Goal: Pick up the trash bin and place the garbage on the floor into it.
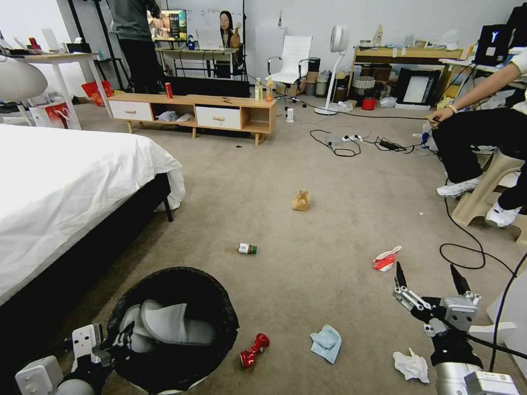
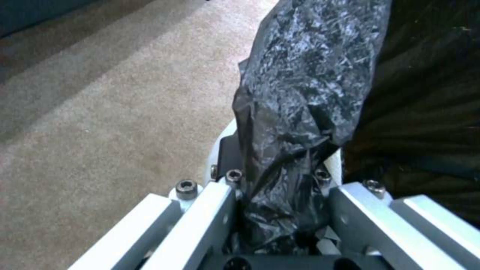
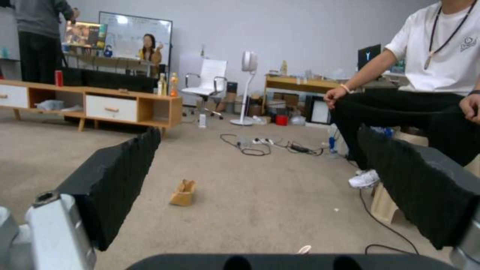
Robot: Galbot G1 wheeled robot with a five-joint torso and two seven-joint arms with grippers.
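The trash bin (image 1: 173,323), lined with a black bag (image 2: 305,93), is at the lower left of the head view with white slippers inside. My left gripper (image 1: 118,341) (image 2: 280,176) is shut on its left rim. My right gripper (image 1: 429,281) (image 3: 257,137) hangs open over the floor (image 1: 307,285) at the lower right, holding nothing. Garbage lies scattered on the floor: a crushed red can (image 1: 254,350), a light-blue tissue (image 1: 326,343), a white tissue (image 1: 411,365), a red-white carton (image 1: 386,258), a green-capped bottle (image 1: 247,248) and a tan paper bag (image 1: 301,201) (image 3: 183,192).
A bed (image 1: 66,181) with white sheets fills the left side. A low wooden cabinet (image 1: 192,112) stands at the back. A person sits on a stool (image 1: 486,192) at the right, with black cables (image 1: 466,249) trailing across the carpet near my right arm.
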